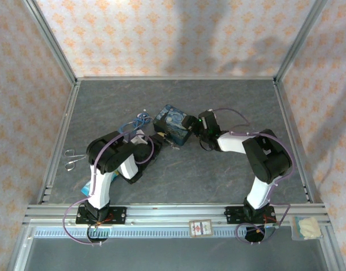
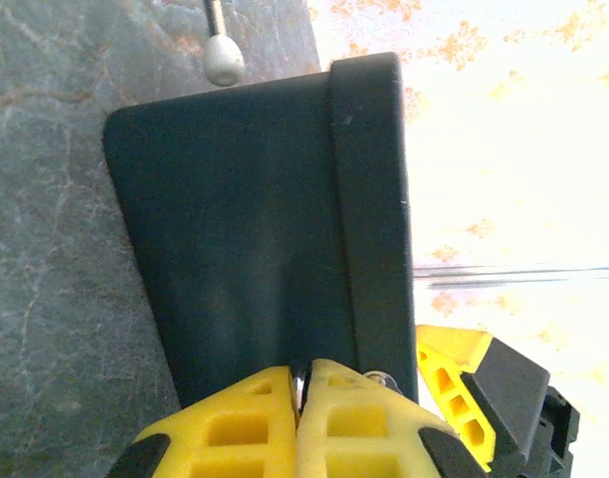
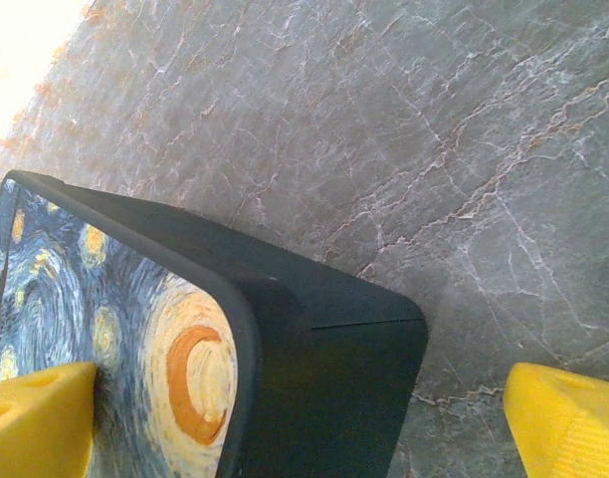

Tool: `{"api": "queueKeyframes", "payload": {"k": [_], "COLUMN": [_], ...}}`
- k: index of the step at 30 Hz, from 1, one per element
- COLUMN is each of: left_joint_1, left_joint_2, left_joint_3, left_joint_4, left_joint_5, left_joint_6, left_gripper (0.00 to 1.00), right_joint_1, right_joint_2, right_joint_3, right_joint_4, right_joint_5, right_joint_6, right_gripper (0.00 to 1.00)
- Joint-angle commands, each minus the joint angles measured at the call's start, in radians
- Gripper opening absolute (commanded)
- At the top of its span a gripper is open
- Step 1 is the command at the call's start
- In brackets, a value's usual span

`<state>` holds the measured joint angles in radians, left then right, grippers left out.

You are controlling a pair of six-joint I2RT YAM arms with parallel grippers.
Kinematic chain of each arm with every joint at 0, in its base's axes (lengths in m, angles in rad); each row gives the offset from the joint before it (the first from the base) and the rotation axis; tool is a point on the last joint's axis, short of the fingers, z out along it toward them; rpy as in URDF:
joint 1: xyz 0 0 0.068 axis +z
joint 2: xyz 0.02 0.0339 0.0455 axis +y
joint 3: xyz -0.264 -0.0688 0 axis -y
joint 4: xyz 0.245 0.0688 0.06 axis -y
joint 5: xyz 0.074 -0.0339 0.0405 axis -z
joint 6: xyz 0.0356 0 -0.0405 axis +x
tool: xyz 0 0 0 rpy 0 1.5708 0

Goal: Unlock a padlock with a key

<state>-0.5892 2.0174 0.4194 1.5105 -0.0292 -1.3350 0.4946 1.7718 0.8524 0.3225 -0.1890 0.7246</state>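
From above, the left arm [image 1: 113,155] and the right arm [image 1: 263,158] are seen folded, with the left tool [image 1: 157,139] set at the left side of the painted tin [image 1: 172,125] and the right tool [image 1: 191,124] at its right end. At the left wrist, the tool is clenched on a thin silvery sliver, seemingly the key [image 2: 302,376], against the tin's dark wall. At the right wrist, the tool is spread wide around the tin's corner.

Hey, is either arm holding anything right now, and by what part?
The left fingers pinch a thin metal sliver, likely the key; which part cannot be told. The right fingers straddle the tin open, gripping nothing.
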Motion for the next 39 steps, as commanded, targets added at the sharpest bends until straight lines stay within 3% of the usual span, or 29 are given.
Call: {"api": "queueKeyframes", "payload": {"k": [1,8,15,23,30,35,39], "left_joint_1": [0.005,-0.002,-0.006,-0.006,-0.009,-0.041,-0.061], "left_joint_2": [-0.130,-0.191,-0.143,-0.235,-0.390,-0.509,-0.521], "left_joint_3": [-0.019,-0.021,-0.013,-0.008,0.046,0.140,0.217], "left_joint_4": [-0.138,-0.231,-0.165,-0.234,-0.587,-0.982,-1.212], "left_joint_5": [-0.100,-0.154,-0.110,0.029,0.196,0.212,0.233], "left_joint_6": [0.143,0.191,0.153,0.147,0.253,0.420,0.505], "left_gripper": [0.00,0.00,0.00,0.00,0.00,0.00,0.00], "right_joint_1": [-0.046,-0.046,-0.050,-0.097,-0.100,-0.114,-0.128], "right_joint_2": [0.049,0.059,0.036,-0.005,-0.159,-0.288,-0.360], "right_joint_3": [-0.044,-0.027,-0.025,-0.004,0.033,0.033,0.021], "right_joint_4": [-0.186,-0.189,-0.206,-0.235,-0.275,-0.320,-0.343], "right_joint_5": [0.164,0.153,0.182,0.185,0.179,0.263,0.308], "right_joint_6": [-0.019,-0.029,-0.055,-0.145,-0.292,-0.367,-0.399], "right_gripper": [1.00,1.00,1.00,1.00,1.00,1.00,1.00]}}
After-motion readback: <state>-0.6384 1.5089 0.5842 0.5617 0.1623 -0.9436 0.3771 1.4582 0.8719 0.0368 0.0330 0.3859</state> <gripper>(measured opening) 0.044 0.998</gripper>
